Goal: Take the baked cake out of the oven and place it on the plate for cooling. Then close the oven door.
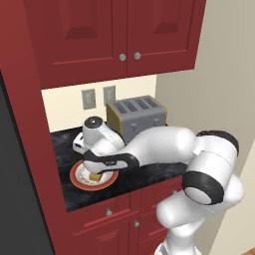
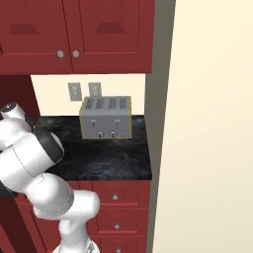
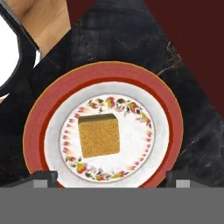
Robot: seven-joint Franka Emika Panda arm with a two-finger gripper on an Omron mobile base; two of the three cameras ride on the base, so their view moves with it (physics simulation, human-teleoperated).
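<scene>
Cake [image 3: 99, 134] sitting flat in the middle of the plate [image 3: 168, 109], clear of both fingertips [image 3: 41, 178]. Gripper [image 3: 109, 180] hanging straight above, spread wide, holding nothing: likely just let go so the cake can cool there. Plate set on the dark counter [image 1: 149, 172], left of the toaster [image 1: 137, 115], near the front edge. Placing step looks done; oven door left to close. Hand and wrist covering only the back of the plate from the left base camera [image 1: 82, 179], cake mostly in view as a tan block [image 1: 96, 176]. From the right base camera, toaster [image 2: 105, 117] plain, arm cut off at the left edge.
</scene>
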